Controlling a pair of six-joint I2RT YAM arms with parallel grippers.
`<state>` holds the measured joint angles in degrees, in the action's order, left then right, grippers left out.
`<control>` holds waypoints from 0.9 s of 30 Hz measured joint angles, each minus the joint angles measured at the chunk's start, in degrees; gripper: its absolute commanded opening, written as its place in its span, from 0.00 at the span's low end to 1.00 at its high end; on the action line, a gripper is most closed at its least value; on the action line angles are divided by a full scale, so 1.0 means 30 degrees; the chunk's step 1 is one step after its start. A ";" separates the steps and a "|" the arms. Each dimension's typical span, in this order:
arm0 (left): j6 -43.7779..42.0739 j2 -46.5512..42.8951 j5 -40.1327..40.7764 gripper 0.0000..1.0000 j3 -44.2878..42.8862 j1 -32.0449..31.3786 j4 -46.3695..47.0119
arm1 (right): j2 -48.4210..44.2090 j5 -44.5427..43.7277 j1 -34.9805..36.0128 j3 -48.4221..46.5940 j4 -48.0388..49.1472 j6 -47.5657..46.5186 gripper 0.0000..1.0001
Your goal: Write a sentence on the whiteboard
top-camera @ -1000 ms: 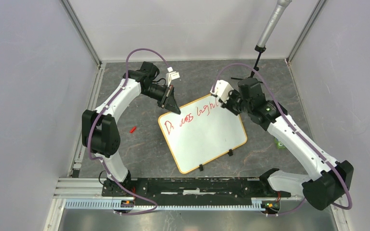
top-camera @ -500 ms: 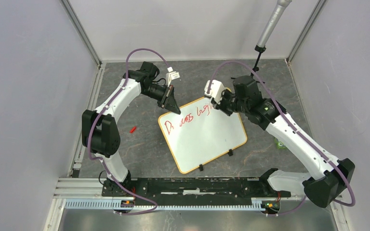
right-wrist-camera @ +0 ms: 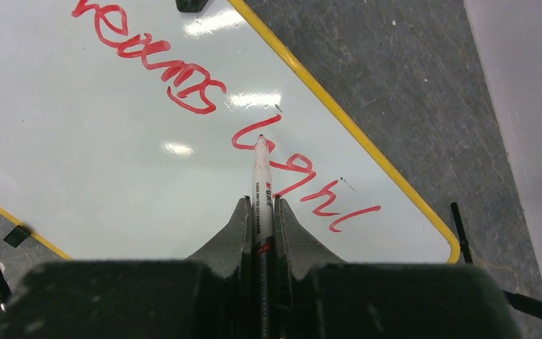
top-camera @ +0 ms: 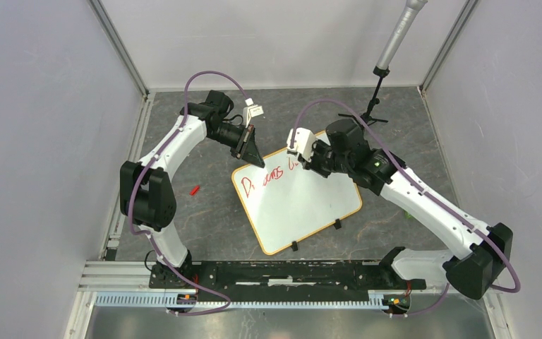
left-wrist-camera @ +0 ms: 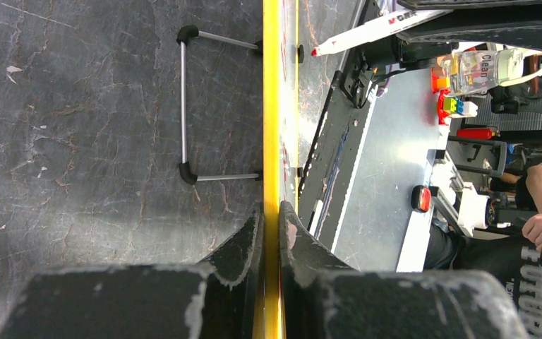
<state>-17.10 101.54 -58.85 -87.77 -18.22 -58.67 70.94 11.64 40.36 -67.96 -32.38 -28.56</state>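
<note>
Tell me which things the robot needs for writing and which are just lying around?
For the job: whiteboard; red words; red marker; left pincer clamped on the board's rim; right pincer holding the marker.
Lying about: small red piece left of the board; black stand at the back.
</note>
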 measured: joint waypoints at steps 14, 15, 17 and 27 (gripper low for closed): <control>-0.0007 0.0000 -0.0007 0.02 0.0000 -0.0007 0.0000 | 0.0364 -0.1217 0.0015 0.0663 0.1100 0.0015 0.00; -0.0015 0.0000 0.0000 0.02 0.0000 0.0000 0.0000 | 0.0408 -0.1275 0.0015 0.0663 0.1100 0.0007 0.00; -0.0015 0.0000 0.0015 0.02 0.0000 0.0000 0.0000 | 0.0459 -0.1333 0.0015 0.0670 0.1100 0.0000 0.00; -0.0015 0.0000 0.0058 0.02 0.0000 0.0000 0.0007 | 0.0423 -0.1566 0.0015 0.0729 0.1151 -0.0080 0.00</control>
<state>-17.15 101.54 -58.67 -87.77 -18.22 -58.65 72.20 6.94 40.40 -65.78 -28.93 -28.80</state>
